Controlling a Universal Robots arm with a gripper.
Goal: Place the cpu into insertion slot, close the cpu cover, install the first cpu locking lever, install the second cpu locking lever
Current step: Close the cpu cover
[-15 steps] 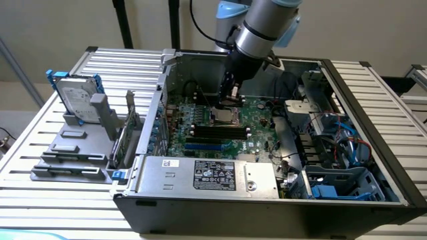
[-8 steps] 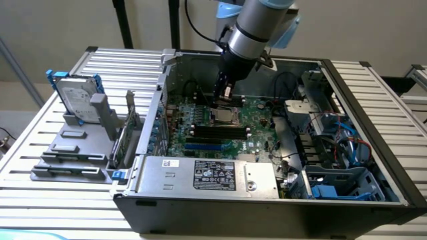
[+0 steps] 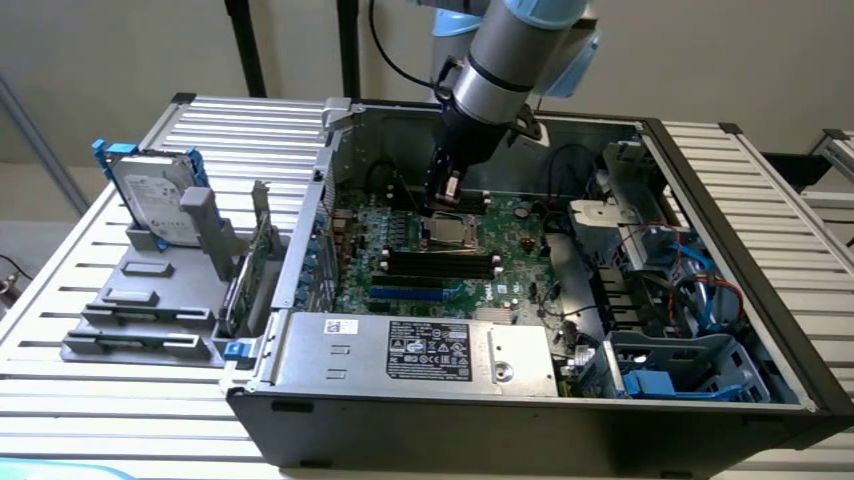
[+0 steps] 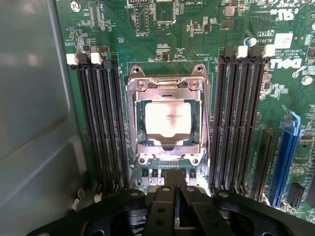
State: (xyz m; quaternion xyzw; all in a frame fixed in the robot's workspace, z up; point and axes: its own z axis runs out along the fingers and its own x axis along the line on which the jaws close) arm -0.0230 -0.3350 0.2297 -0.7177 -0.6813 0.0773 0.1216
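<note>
Slatted metal counter carries an open computer case lying on its side, and we see the arm reaching down into it over the green motherboard. The cpu sits in the insertion slot, between two banks of black memory slots, and the cpu cover looks lowered around it, with the silvery lid showing through the window. The end effector hovers near one edge of the socket with its fingers pressed fully together and nothing between them. We cannot make out the locking levers well enough to say whether either is hooked. We judge the main risk to be a push that lands off target: closed fingers this near the socket could catch the cover's thin frame or scrape the chip's lid instead of a lever. If the chip is not lying flat, any clamping force could bend the contacts beneath it. A thin lever could also slip off the smooth, closed fingertips and spring back. Sideways drift would bring the fingers against the memory slots, which stand just beside the socket.
</note>
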